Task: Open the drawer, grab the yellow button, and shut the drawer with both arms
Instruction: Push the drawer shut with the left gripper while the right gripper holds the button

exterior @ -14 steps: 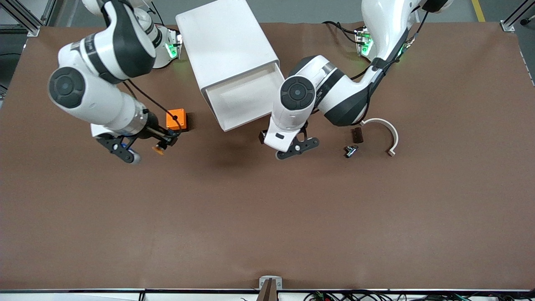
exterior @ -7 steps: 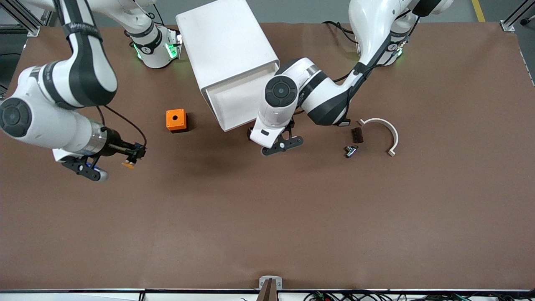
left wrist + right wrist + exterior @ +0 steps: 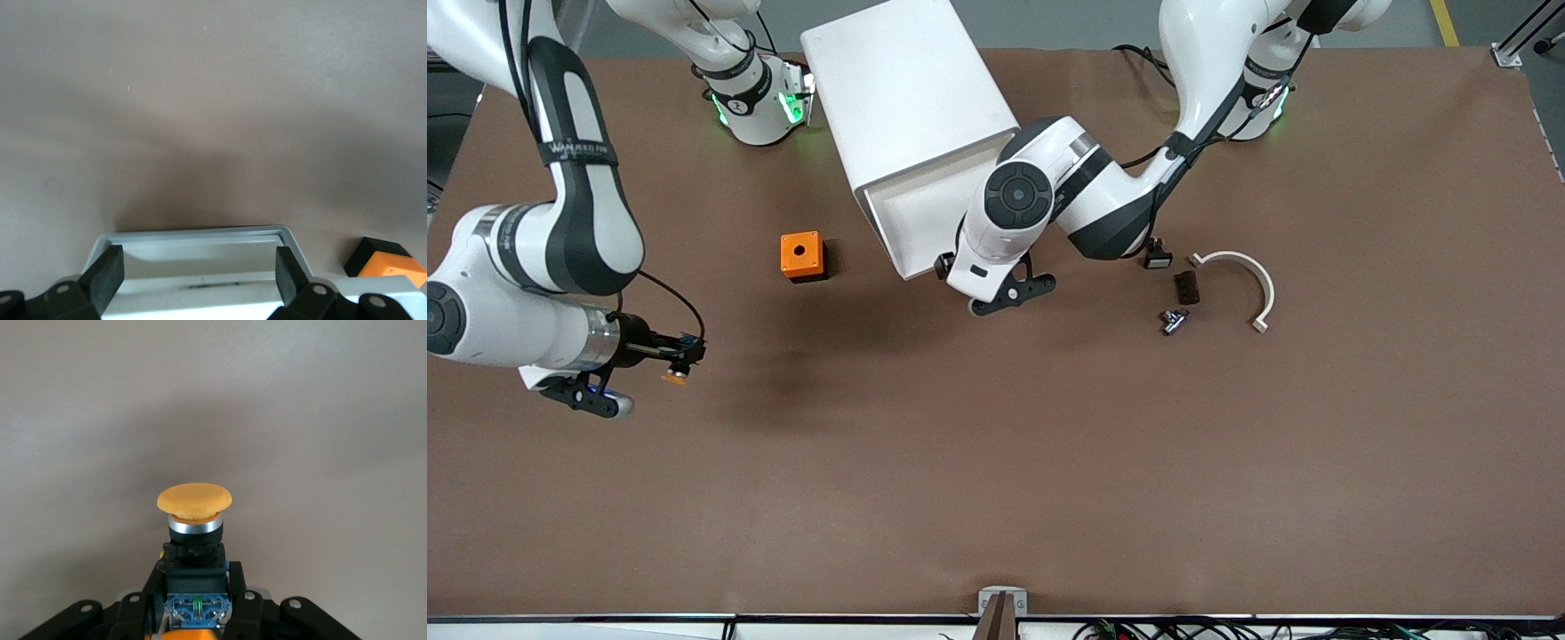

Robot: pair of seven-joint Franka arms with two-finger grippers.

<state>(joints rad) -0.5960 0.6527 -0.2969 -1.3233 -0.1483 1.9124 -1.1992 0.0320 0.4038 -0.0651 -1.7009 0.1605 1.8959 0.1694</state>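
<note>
Right gripper [image 3: 679, 359]: has swung farther from the orange cube [image 3: 801, 256], toward its own table end, pinching the button [image 3: 194, 513] above bare table.
Left gripper [image 3: 195, 272]: moved closer, fingers spread at the drawer [image 3: 921, 216] front.
Drawer: open; interior partly hidden by the left arm.

right gripper [image 3: 680, 358]: fingers clamped, raised | left gripper [image 3: 951, 267]: fingers spread, raised

Orange-capped button [image 3: 194, 520] and open top drawer [image 3: 934, 213]
Button held at frame's middle left; white shallow drawer pulled out, upper centre
</note>
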